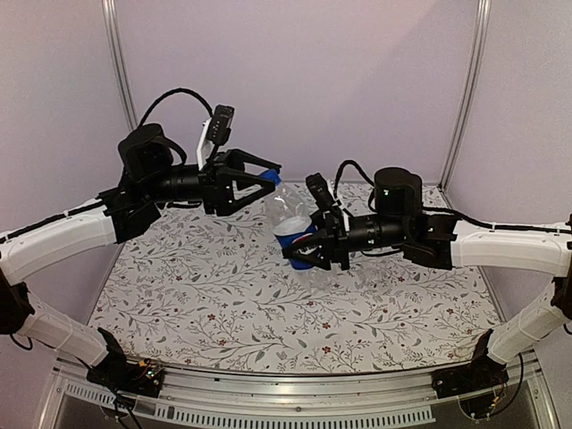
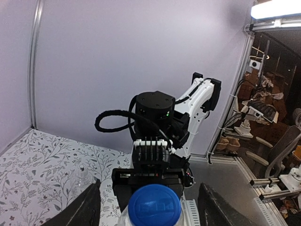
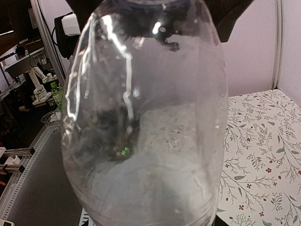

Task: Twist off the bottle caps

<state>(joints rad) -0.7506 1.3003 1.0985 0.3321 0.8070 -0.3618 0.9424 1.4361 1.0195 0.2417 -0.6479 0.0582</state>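
Above mid-table, the right gripper (image 1: pixel 304 252) is clamped on the label band of the Pepsi bottle (image 1: pixel 288 213), holding it roughly upright with the neck leaning slightly toward the left arm. I can't tell whether the base touches the table (image 1: pixel 223 304). The left gripper (image 1: pixel 268 179) comes in level from the left with its jaws spread wide on either side of the blue cap (image 2: pixel 155 204). The left wrist view shows both fingers (image 2: pixel 84 207) well off the cap with clear gaps each side, so no contact, and the cap sits on the neck. Room: open floral tabletop in front of and to both sides of the bottle, with the back wall (image 1: pixel 313 80) a fair way behind; the two wrists are near each other, apart. The top view alone shows the label grip. Only the left wrist view shows the cap top centred between the jaws, plus a short clear bottle (image 2: pixel 82 179) standing on the table behind and to the left of the cap; I can't make it out from above. In the right wrist view the clear bottle body fills the frame, so its own fingers aren't visible; there is only a strip of table at right.
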